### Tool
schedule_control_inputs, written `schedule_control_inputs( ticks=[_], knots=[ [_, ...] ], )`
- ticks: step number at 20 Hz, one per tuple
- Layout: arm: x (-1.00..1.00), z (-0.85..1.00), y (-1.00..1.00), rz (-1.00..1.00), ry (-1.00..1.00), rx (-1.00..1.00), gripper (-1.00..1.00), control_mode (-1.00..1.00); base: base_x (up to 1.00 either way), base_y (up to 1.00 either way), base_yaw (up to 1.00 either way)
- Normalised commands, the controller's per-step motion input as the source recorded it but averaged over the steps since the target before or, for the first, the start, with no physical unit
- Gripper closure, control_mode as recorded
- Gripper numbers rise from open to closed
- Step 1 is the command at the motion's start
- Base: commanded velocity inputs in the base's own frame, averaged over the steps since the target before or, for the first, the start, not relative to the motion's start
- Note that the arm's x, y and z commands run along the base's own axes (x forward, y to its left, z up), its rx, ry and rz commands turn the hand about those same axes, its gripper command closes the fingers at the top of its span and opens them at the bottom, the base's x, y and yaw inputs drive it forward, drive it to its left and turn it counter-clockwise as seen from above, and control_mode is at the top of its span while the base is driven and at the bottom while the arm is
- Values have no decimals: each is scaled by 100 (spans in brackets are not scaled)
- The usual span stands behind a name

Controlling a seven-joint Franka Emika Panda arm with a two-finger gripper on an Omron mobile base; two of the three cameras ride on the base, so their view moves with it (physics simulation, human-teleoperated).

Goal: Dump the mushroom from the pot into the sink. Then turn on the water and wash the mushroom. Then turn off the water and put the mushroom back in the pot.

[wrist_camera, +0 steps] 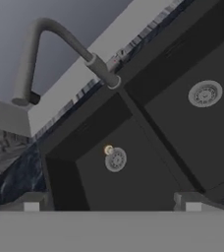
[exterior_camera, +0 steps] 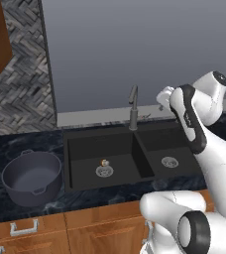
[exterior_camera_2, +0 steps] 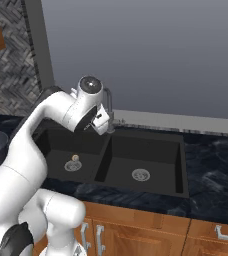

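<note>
The mushroom (exterior_camera: 104, 162) lies in the left basin of the sink (exterior_camera: 80, 144), just beside the round drain (exterior_camera: 104, 171) on its far side. It is too small for me to tell which way its cap points or how its long axis runs. The pot (exterior_camera: 32, 177) stands upright on the dark tabletop (exterior_camera: 16, 144) left of the sink, its mouth facing up and its two loop handles at front and back. My arm reaches up and bends over the sink's right part, with my pincer (exterior_camera: 162, 96) held high above the sink, right of the faucet (exterior_camera: 133, 106). My pincer (wrist_camera: 112, 206) is spread wide and grasps nothing; it looks down at both basins and the faucet's curved spout.
</note>
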Motion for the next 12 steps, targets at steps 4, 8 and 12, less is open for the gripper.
schedule_control_inputs(
  ticks=[4, 8, 12],
  knots=[
    [-1, 0, 0, -1, 26, -5, -100, -100, 0, 0, 0],
    [-18, -2, 3, 0, 8, -6, -100, -100, 0, 0, 0],
    [-34, -14, 19, 0, 0, -8, -100, -100, 0, 0, 0]
  ],
)
